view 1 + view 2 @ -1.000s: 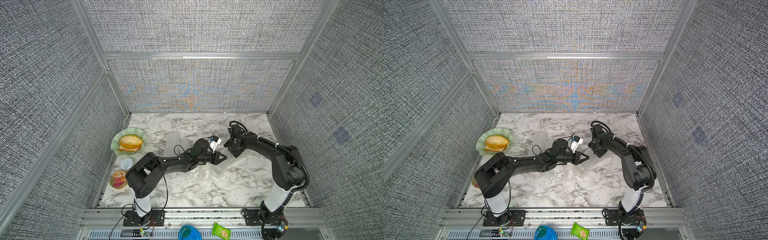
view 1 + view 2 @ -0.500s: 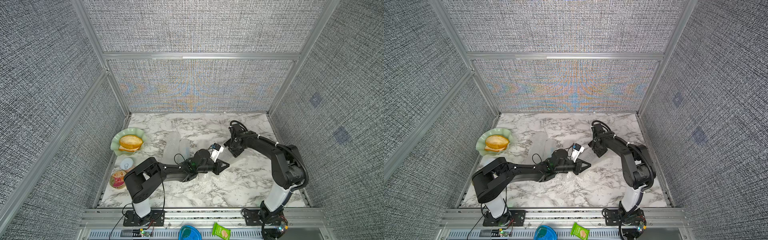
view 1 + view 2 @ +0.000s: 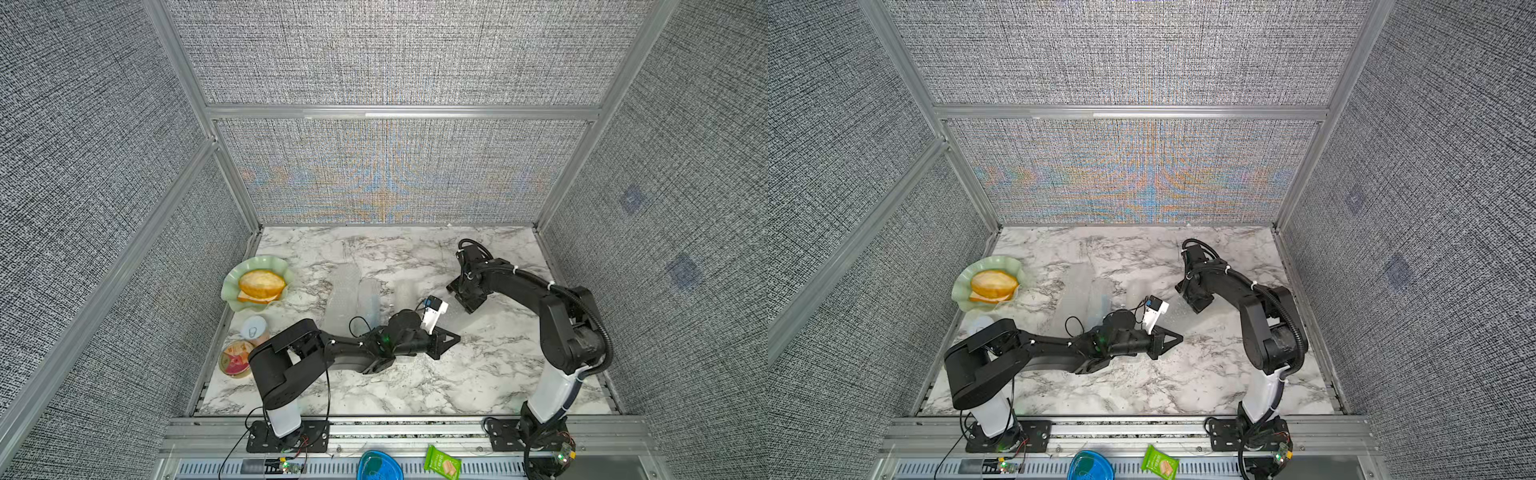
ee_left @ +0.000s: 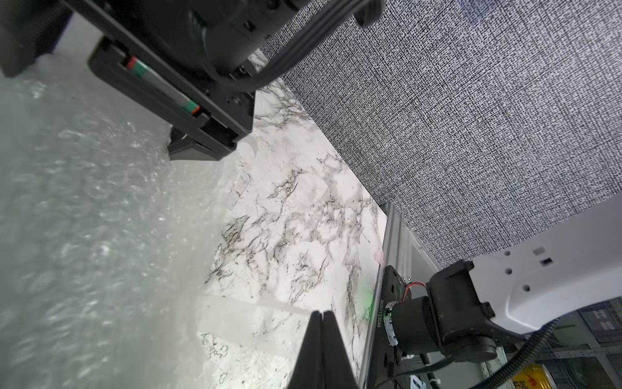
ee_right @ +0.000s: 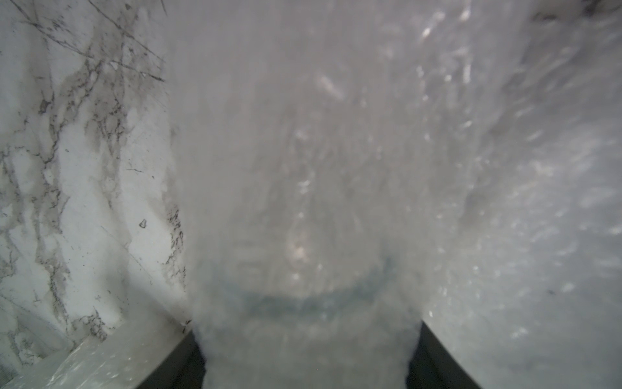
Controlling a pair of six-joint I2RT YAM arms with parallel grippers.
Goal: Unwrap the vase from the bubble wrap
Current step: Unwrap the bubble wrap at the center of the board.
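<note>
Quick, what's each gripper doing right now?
Left gripper: closed; whether it pinches anything cannot be told.
Right gripper: closed around the bubble wrap.

free: front marble (image 3: 415, 390) | blocked: bubble wrap (image 3: 344, 291) centre, plate (image 3: 230, 291) left

Left arm reaches low, left end effector (image 3: 455, 338) pinched closed; right arm folds inward, right end effector (image 3: 461, 299) jaws partway apart.

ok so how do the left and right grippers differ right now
Jaws: the left gripper is shut tight; the right gripper stands much wider. Grip: the left gripper apparently pinches a thin edge of the bubble wrap; the right gripper clamps the bulky wrapped vase. Both are black and on wrap.
</note>
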